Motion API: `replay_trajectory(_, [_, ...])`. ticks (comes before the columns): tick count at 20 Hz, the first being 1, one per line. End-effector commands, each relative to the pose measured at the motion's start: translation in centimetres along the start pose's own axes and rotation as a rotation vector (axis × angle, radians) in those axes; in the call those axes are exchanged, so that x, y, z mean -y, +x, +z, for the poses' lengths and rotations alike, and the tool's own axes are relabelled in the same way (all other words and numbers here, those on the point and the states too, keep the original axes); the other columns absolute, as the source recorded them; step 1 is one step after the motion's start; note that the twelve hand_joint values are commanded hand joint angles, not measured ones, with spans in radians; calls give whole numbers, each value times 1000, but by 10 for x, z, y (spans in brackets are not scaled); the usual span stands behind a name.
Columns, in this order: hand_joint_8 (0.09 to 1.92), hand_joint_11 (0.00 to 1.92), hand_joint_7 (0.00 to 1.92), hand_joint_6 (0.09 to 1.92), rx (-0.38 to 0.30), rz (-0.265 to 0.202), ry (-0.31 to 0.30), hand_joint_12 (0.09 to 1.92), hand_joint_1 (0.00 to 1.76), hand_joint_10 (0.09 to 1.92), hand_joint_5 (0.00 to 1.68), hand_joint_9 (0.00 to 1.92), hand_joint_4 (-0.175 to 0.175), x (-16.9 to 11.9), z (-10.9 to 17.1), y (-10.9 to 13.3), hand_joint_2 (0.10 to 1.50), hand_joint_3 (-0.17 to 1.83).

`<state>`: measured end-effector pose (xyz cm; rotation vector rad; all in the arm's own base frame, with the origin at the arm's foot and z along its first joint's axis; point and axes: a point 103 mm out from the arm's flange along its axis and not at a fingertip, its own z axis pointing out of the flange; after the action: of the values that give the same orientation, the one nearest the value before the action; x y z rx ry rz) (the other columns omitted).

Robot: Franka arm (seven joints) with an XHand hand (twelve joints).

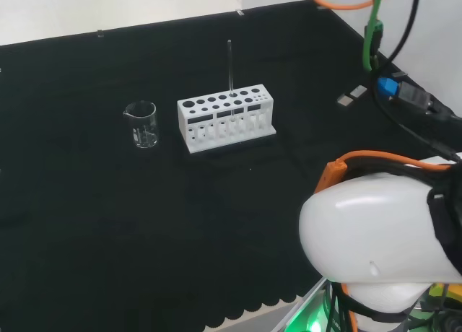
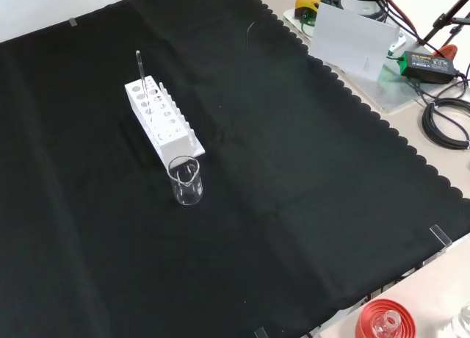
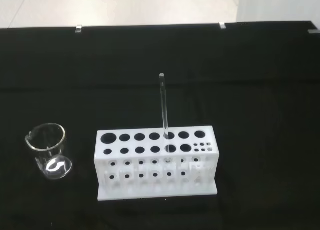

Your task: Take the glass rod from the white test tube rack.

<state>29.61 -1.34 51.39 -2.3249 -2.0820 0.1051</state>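
Note:
A white test tube rack [image 1: 226,115] stands on the black cloth, left of the middle in the front view [image 2: 163,114] and near the centre of the wrist view [image 3: 156,162]. A thin clear glass rod [image 1: 230,68] stands upright in one of its holes and rises well above the rack's top. The front view has the rod [image 2: 139,70] at the rack's far end. From the wrist camera the rod [image 3: 164,110] sits a little right of the rack's middle. Nothing touches the rod or the rack.
A small clear beaker [image 1: 142,124] stands beside the rack, just in front of it in the front view [image 2: 186,181]. The arm's white link [image 1: 375,231] is at the head view's lower right. A red ribbed stand [image 2: 383,322] lies off the cloth's near edge in the front view.

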Motion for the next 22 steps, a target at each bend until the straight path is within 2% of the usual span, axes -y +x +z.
replay_trajectory(1, [825,323,265,87,4,-56,18,1440,681,905,315,434,-106,-44,6,10,767,552])
replay_trajectory(10, [830,320,300,87,-7,-136,91,1443,664,900,345,441,-110,-97,45,28,775,556])
replay_trajectory(22, [833,333,325,87,-14,-180,185,1439,674,894,355,452,-113,-147,101,35,782,556])
